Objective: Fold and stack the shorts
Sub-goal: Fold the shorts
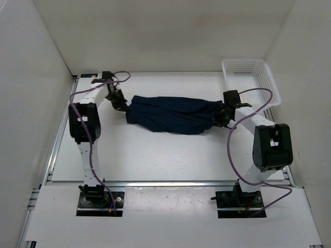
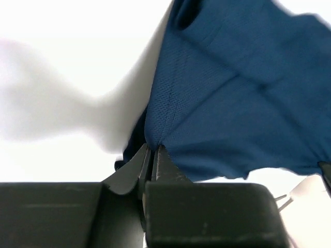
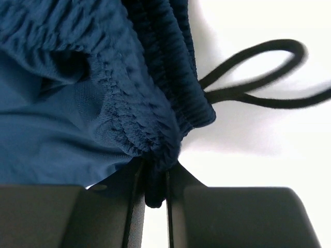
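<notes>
Now gripping for the fold: left end effector (image 2: 152,151) clamped on the shorts (image 1: 170,114), right end effector (image 3: 155,173) clamped on their waistband (image 3: 155,103); next, presumably, lift both ends evenly.

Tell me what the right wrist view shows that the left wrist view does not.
Only the right wrist view: the gathered waistband and a loop of black drawstring. Only the left wrist view: smooth fabric with flat stitched seams. Both: the navy shorts pinched in the shut right pincer and left pincer, with the white table behind.
</notes>
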{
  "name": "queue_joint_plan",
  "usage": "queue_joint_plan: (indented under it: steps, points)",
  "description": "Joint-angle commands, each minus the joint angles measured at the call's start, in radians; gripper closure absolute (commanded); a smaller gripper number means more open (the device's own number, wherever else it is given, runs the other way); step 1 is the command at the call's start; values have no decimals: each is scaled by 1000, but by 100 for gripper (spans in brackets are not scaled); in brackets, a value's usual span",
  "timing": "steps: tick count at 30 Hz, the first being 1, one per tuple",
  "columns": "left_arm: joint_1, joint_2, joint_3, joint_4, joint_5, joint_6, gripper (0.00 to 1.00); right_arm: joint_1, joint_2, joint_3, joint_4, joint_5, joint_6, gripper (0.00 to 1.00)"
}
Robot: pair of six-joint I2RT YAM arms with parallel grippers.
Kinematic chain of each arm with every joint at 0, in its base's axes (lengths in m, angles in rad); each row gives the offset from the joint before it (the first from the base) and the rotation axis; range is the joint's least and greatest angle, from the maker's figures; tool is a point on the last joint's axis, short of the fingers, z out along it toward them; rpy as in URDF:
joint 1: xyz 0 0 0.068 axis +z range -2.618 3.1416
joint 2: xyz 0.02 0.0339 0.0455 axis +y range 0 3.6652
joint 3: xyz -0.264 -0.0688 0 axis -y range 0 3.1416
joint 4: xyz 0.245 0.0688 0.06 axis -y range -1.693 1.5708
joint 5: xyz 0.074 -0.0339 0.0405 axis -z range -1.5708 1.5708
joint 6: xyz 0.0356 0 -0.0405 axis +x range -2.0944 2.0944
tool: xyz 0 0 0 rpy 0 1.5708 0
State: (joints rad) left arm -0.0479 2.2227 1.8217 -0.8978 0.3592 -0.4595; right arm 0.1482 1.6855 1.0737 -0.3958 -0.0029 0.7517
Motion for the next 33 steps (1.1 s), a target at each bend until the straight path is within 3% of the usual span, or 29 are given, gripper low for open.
queue_joint_plan:
  steps: [1,9,13,14,15,16,17,18,19,20,25,27,28,29,30,33]
  points:
    - [72,-247,-119,2,-64,-11,90,13,-113,3,-70,3,-55,100]
    - [134,-625,-575,11,-150,-11,90,86,-312,-211,-153,-25,-66,100]
    - [143,-738,-732,11,-183,-39,90,143,-443,-340,-175,-64,-23,100]
    - [143,-747,-757,11,-196,-51,90,152,-460,-362,-175,-74,-12,97]
    - [143,-747,-775,11,-197,-51,86,152,-471,-398,-175,-74,0,87]
    - [143,-747,-786,11,-180,-60,78,165,-486,-411,-193,-74,0,46]
    - [143,-738,-786,11,-169,-51,71,165,-486,-420,-202,-74,9,32]
    - [134,-738,-786,1,-169,-51,54,165,-500,-420,-216,-74,9,21]
    - [125,-738,-751,-12,-183,-51,10,174,-523,-420,-259,-47,9,10]
    - [125,-738,-731,-47,-202,-42,0,174,-538,-420,-282,-28,9,8]
    - [79,-764,-577,-105,-334,-21,0,174,-681,-339,-371,89,-5,10]
    - [54,-736,-547,-105,-376,-7,23,174,-690,-308,-380,130,-37,17]
    - [43,-692,-523,-105,-394,-7,36,174,-670,-275,-380,141,-51,29]
    - [30,-667,-513,-105,-394,-7,42,174,-626,-255,-380,152,-63,33]
    - [29,-640,-503,-105,-404,-7,41,174,-600,-236,-371,152,-96,38]
    - [8,-545,-481,-93,-404,-7,21,174,-479,-152,-350,112,-146,40]
